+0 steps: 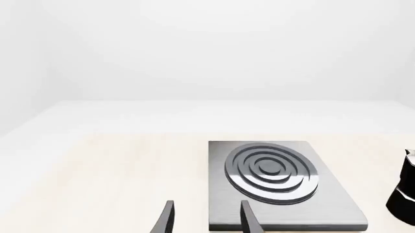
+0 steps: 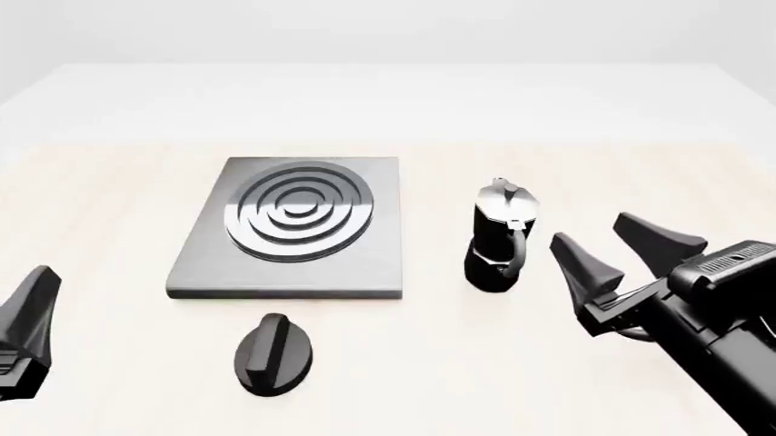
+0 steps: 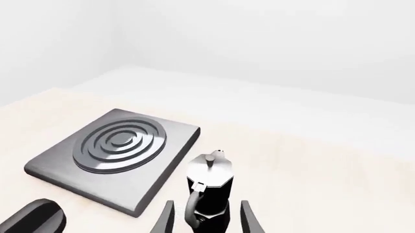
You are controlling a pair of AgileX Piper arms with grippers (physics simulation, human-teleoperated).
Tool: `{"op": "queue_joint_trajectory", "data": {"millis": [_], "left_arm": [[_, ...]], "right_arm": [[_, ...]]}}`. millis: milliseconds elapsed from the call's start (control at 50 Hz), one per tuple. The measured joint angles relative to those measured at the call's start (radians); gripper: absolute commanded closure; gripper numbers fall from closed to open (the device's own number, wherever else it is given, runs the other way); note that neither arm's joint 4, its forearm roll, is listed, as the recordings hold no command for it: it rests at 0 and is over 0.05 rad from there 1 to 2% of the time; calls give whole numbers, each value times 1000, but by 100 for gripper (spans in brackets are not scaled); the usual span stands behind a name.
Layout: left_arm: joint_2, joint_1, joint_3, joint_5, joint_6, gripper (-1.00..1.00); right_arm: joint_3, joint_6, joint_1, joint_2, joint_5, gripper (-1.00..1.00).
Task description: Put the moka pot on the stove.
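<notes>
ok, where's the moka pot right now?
In the front view the moka pot stands upright on the table, just right of the stove and apart from it. The open right pincer is to its right, not touching.

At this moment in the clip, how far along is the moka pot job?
Early stage. Nothing is placed yet: the moka pot stands upright on the table, right of the stove, whose burner is bare. In hand: the right gripper is open beside the pot's handle side, apart from it. Left to do: grasp, lift, set on the burner. The left gripper is open, holding nothing.
</notes>
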Motion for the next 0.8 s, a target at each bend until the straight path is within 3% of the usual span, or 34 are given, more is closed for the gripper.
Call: {"op": "queue_joint_trajectory", "data": {"millis": [800], "left_arm": [[0, 0, 0, 0, 0, -100]], "right_arm": [[-59, 22, 17, 340, -196, -100]]}}
